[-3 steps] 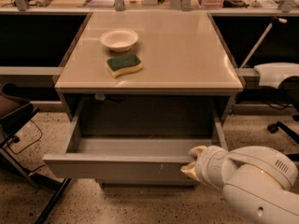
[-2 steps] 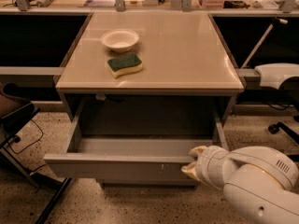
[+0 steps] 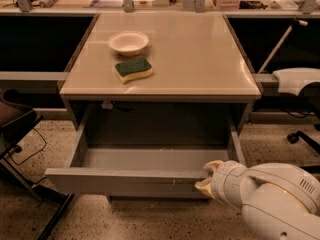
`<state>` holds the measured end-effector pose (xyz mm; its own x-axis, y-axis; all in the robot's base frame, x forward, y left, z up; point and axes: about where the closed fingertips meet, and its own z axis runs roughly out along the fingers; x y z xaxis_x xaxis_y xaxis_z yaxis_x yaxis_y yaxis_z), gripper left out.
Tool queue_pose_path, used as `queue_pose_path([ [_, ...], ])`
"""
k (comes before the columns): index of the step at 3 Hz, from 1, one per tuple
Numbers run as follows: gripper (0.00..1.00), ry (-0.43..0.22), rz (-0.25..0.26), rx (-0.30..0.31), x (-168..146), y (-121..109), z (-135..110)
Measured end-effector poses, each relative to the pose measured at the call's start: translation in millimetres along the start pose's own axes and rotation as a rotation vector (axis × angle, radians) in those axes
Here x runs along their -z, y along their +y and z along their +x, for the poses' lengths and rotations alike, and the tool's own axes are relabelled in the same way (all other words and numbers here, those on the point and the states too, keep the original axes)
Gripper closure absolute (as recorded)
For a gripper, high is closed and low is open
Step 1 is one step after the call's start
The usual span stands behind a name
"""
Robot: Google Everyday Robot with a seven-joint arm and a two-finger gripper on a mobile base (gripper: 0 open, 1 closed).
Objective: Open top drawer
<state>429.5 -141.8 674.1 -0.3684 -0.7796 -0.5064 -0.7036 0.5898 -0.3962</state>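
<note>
The top drawer is a wide grey handle-less drawer under the beige table. It stands pulled far out, and its shallow grey box interior shows with nothing in it. My gripper is at the right end of the drawer's front edge, with its pale fingertips against the top rim. The white arm fills the lower right corner and hides the drawer front's right end.
A white bowl and a green and yellow sponge lie on the table top. A dark chair stands at the left and a white chair at the right. Speckled floor lies in front.
</note>
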Motion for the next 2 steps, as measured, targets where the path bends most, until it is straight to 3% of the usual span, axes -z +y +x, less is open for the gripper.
queue_pose_path([
  [2, 1.0, 0.0, 0.002, -0.012, 6.6, 7.6, 4.4],
])
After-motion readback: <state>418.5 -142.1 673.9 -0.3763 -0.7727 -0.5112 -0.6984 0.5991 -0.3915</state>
